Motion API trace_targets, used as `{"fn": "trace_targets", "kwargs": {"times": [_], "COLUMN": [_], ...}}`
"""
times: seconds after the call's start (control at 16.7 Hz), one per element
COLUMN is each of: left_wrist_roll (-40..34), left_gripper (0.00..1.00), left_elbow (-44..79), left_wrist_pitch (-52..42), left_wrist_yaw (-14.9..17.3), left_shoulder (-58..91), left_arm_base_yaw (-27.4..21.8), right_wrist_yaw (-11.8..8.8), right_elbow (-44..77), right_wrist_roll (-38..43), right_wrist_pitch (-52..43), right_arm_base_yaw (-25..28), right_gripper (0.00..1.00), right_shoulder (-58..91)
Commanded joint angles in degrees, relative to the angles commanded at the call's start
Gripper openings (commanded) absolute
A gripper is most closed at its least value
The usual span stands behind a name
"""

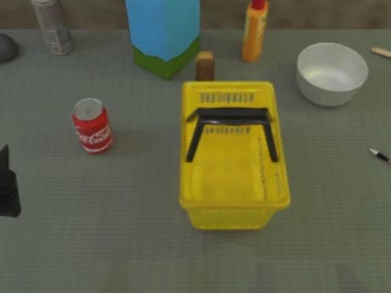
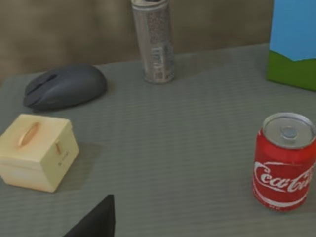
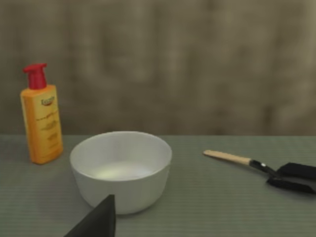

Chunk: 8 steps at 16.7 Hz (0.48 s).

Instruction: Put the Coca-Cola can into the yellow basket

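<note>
Red Coca-Cola can [image 1: 93, 126], a small cylinder with white script and a silver top, stands upright at about nine o'clock from the bright yellow slotted plastic basket [image 1: 234, 210], well apart from it, with nothing touching it. I see the basket's black handles folded across its far half in the top view only; neither wrist view shows the basket. My left gripper [image 1: 8, 186] sits at the table's left edge, near the can at its seven o'clock, and I cannot tell how its fingers stand. My right gripper is out of the top view, and its own camera catches just a dark tip. The left wrist view adds a grey computer mouse [image 2: 64, 86] and a pale yellow wooden box [image 2: 37, 152]; the box shows nowhere in the top view. The right wrist view shows a wooden-handled black tool [image 3: 261, 169] beside the white round bowl [image 3: 121, 169] and an orange pump bottle with a red cap [image 3: 41, 121].
</note>
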Motion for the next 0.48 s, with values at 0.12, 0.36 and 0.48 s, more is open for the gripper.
{"fn": "trace_targets", "kwargs": {"times": [0.12, 0.36, 0.48], "left_wrist_roll": [3.0, 9.5, 12.8], "left_gripper": [1.00, 1.00, 1.00], "left_elbow": [9.8, 32.7, 44.7], "left_wrist_pitch": [-6.2, -19.0, -25.2], "left_wrist_yaw": [0.0, -0.1, -0.1], "left_shoulder": [11.1, 37.3, 50.8], "left_arm_base_yaw": [-1.0, -3.2, -4.3], "right_wrist_yaw": [0.0, 0.0, 0.0], "right_elbow": [0.0, 0.0, 0.0], "right_wrist_roll": [0.0, 0.0, 0.0], "right_wrist_pitch": [0.0, 0.0, 0.0], "right_arm_base_yaw": [0.0, 0.0, 0.0], "right_gripper": [1.00, 1.00, 1.00], "right_shoulder": [0.0, 0.0, 0.0]}}
